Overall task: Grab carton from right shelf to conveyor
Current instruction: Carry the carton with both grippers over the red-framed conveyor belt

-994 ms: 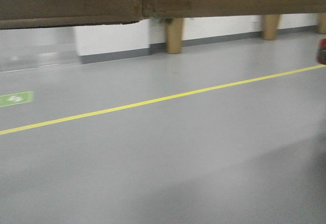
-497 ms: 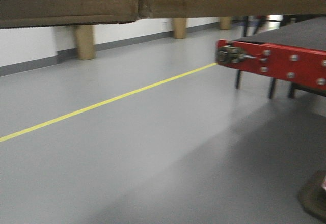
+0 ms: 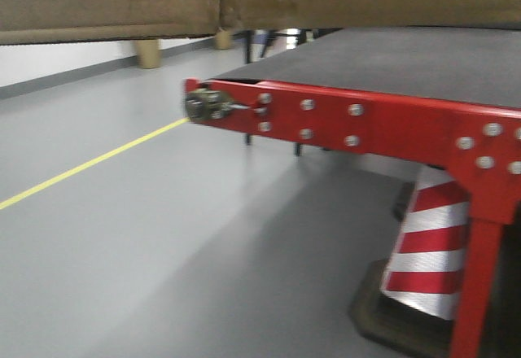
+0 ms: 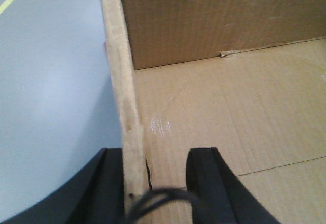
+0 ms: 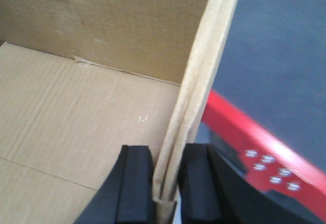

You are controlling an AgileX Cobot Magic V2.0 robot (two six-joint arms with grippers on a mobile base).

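Note:
The brown carton [image 3: 114, 0] fills the top of the front view, held up off the floor. My left gripper [image 4: 155, 183] straddles the carton's left wall [image 4: 125, 107]; the outer finger touches the wall and the inner finger stands apart from it over the carton floor [image 4: 214, 107]. My right gripper [image 5: 166, 180] is shut on the carton's right wall [image 5: 204, 71]. The red-framed conveyor [image 3: 391, 118] with its dark belt [image 3: 407, 57] is close ahead on the right. It also shows below the carton in the right wrist view [image 5: 244, 142].
A red-and-white striped cone [image 3: 423, 244] stands on the floor under the conveyor's near end. A yellow floor line [image 3: 89, 163] runs across the grey floor at the left. A white wall with a grey skirting is at the far left.
The view has swung right with the carton still held. The conveyor has come from the right edge to fill the right half, much closer, and the striped cone has come into view.

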